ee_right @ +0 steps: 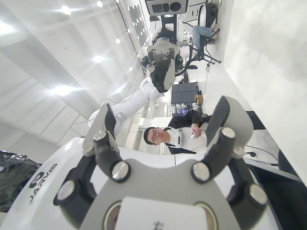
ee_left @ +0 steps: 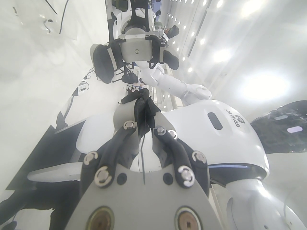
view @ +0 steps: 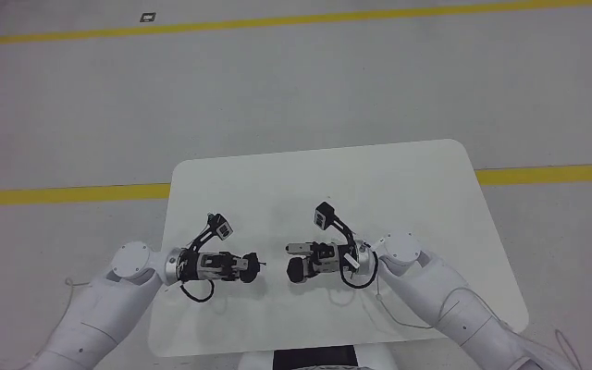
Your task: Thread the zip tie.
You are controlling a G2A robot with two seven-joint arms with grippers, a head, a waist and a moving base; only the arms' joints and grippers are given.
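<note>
Above the white table (view: 416, 185) my two grippers face each other, a small gap apart. My left gripper (view: 250, 266) (ee_left: 142, 99) is shut on a thin black zip tie (ee_left: 143, 159), whose strand runs back between the fingers toward the palm. A short tip of the tie pokes out toward the other arm. In the right wrist view the left gripper (ee_right: 162, 88) appears farther off, fingers pressed together. My right gripper (view: 292, 260) (ee_right: 163, 113) is open with nothing between its pads (ee_right: 213, 120). From the left wrist it (ee_left: 138, 64) appears straight ahead, jaws spread wide.
A clear sheet (ee_left: 48, 8) with a few loose black ties on it lies on a white surface beyond the right gripper. The table's rounded edges lie outside both grippers.
</note>
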